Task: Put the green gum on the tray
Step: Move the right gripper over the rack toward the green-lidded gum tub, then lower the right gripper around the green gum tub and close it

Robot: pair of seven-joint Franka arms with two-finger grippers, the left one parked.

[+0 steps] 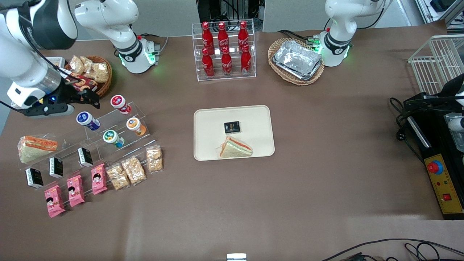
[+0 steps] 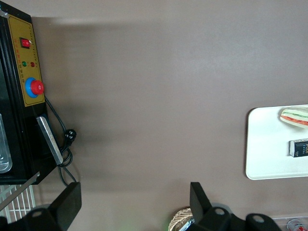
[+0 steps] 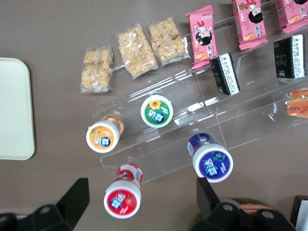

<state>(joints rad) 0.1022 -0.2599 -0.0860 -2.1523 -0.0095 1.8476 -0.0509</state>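
Note:
The green gum [image 1: 111, 137] [image 3: 156, 110] lies tilted on the middle step of a clear acrylic stand [image 1: 119, 127], showing its green-rimmed white lid. The cream tray [image 1: 206, 119] [image 3: 14, 110] [image 2: 264, 144] sits mid-table and carries a sandwich [image 1: 235, 148] and a small black packet [image 1: 232, 127]. My gripper [image 1: 87, 98] [image 3: 142, 202] hangs open above the stand's upper step, farther from the front camera than the green gum and well apart from it. Nothing is held between its fingers.
Red-lidded [image 3: 123, 196], blue-lidded [image 3: 212, 160] and orange-lidded [image 3: 103, 135] bottles share the stand. Snack bars [image 1: 132, 169], pink packets [image 1: 76, 190], black cartons [image 1: 56, 166] and a sandwich [image 1: 36, 146] lie around it. A cola rack [image 1: 224, 50] and a basket of foil trays [image 1: 296, 61] stand farther back.

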